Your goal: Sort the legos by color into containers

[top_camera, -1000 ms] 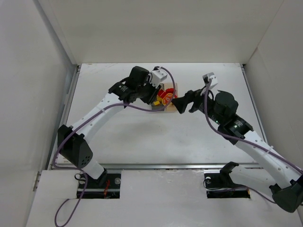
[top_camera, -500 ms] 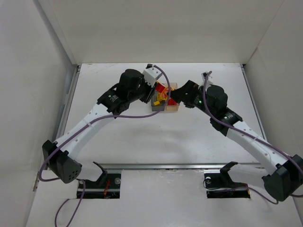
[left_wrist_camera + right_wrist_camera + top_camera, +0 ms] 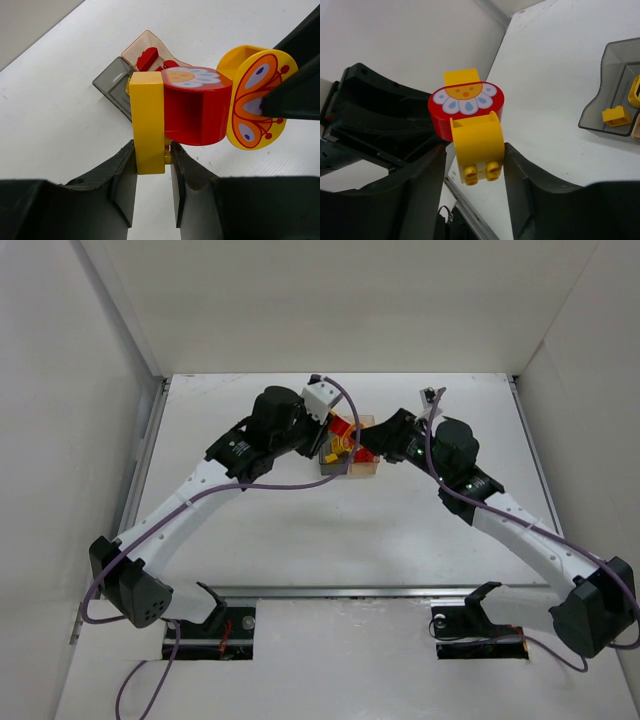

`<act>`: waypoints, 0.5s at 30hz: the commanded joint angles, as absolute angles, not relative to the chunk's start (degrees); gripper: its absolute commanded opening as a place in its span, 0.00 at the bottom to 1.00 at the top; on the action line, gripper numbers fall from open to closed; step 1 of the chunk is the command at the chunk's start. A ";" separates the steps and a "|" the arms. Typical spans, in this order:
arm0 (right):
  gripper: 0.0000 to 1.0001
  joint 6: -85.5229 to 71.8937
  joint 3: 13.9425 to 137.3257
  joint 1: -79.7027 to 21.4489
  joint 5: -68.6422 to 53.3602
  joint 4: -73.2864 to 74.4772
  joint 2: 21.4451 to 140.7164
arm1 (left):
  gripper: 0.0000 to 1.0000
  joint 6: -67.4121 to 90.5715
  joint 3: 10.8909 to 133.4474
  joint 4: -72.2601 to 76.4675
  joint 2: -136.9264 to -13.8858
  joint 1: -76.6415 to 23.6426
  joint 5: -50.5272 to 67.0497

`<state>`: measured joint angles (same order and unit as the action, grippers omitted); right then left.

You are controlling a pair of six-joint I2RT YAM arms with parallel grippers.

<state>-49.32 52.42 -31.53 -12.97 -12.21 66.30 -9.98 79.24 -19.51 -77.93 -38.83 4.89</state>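
A stack of three legos hangs in the air between my grippers: a yellow block [image 3: 147,122], a red round piece [image 3: 197,107] with a flower print, and a yellow round piece [image 3: 255,100] with a butterfly print. My left gripper [image 3: 152,160] is shut on the yellow block. My right gripper [image 3: 475,170] is closing on the yellow round piece [image 3: 477,145] at the other end. Below them on the table stand the containers, a smoky grey bin [image 3: 112,82] joined to a pale orange-tan bin [image 3: 147,42]. In the top view the stack [image 3: 343,440] is just above the bins [image 3: 352,468].
A red lego [image 3: 147,57] lies in the tan bin. A small yellow lego [image 3: 616,115] lies in the grey bin [image 3: 615,65]. White walls close the table on the left, back and right. Both arms meet over the table's far middle.
Both arms have come together over the bins. My right gripper's fingers are closing from wide open onto the yellow round piece. My left gripper has stayed shut on the yellow block.
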 commanded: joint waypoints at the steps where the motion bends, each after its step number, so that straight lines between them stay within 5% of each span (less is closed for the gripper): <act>1: 0.53 -50.10 54.14 -31.73 -15.82 -17.92 67.50 | 0.00 -7.92 80.33 -17.23 -76.11 -39.11 6.33; 5: 0.35 -50.10 54.14 -31.73 -15.29 -18.54 67.50 | 0.00 -7.38 80.33 -17.23 -76.11 -39.11 6.33; 9: 0.00 -49.57 54.14 -31.73 -14.77 -18.54 67.50 | 0.00 -6.07 79.72 -16.70 -76.11 -39.11 6.33; 15: 0.00 -48.00 50.10 -29.71 -11.43 -14.96 61.97 | 0.00 -5.54 77.00 -18.10 -77.26 -37.97 0.44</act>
<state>-49.08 50.59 -30.94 -13.08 -13.23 65.89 -6.96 78.43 -19.09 -77.91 -38.89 4.27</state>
